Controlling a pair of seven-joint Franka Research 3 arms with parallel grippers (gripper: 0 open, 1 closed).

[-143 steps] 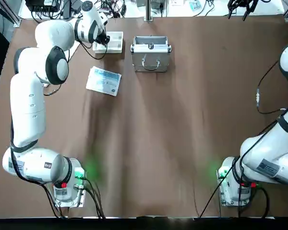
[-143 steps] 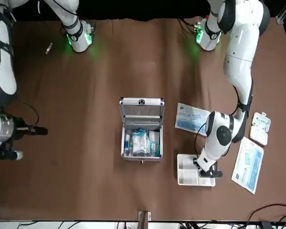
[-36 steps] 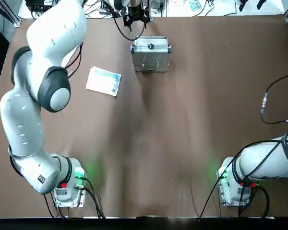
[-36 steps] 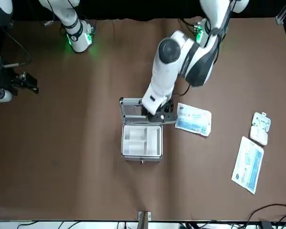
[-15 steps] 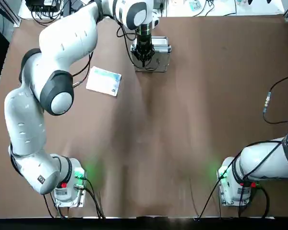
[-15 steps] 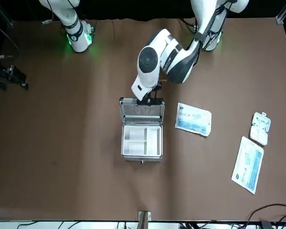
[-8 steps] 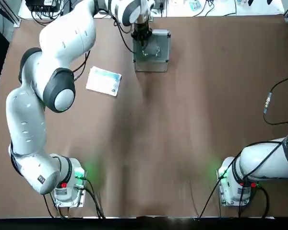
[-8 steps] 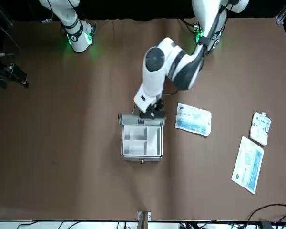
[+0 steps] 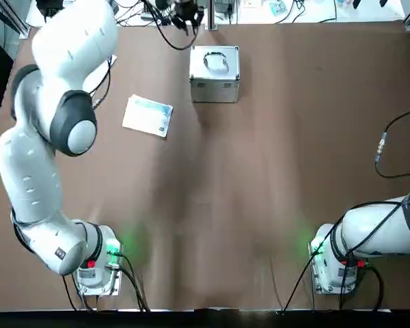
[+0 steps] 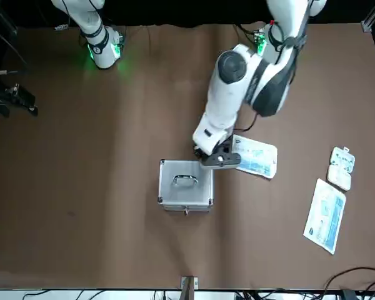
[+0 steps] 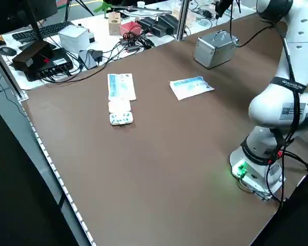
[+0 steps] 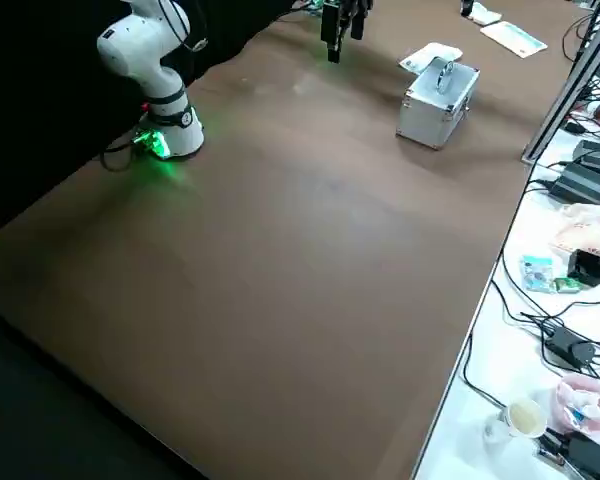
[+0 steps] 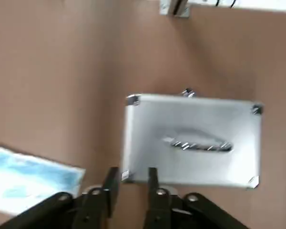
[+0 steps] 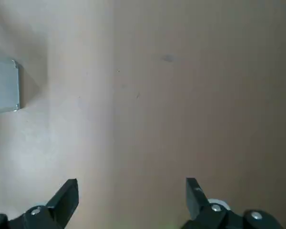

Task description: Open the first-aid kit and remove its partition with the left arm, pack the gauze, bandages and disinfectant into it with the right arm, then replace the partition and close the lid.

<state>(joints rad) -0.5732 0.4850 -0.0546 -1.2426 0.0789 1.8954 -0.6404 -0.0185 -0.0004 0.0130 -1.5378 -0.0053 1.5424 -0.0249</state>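
Note:
The silver first-aid kit (image 9: 214, 72) stands shut near the table's far edge. Its lid (image 10: 185, 180) lies flat on top, wire handle up. My left gripper (image 10: 220, 160) hovers just off the kit's side, between it and a flat blue-white packet (image 10: 255, 156). In the left wrist view the left gripper (image 13: 131, 180) shows a narrow gap between its fingers, with nothing held, above the kit (image 13: 193, 138). My right gripper (image 14: 131, 187) hangs open and empty, high over bare table far from the kit (image 14: 4, 86). The partition, gauze, bandages and disinfectant are hidden.
A long white-blue packet (image 10: 325, 214) and a small white blister pack (image 10: 341, 167) lie toward the robot's left edge of the table. Cables, boxes and a metal post (image 11: 182, 20) crowd the bench behind the kit. Both arm bases glow green (image 9: 113, 249).
The partition went back into the kit. Then the left gripper swung the lid down from upright to flat and drew off to the kit's side. The right arm rose and moved sideways.

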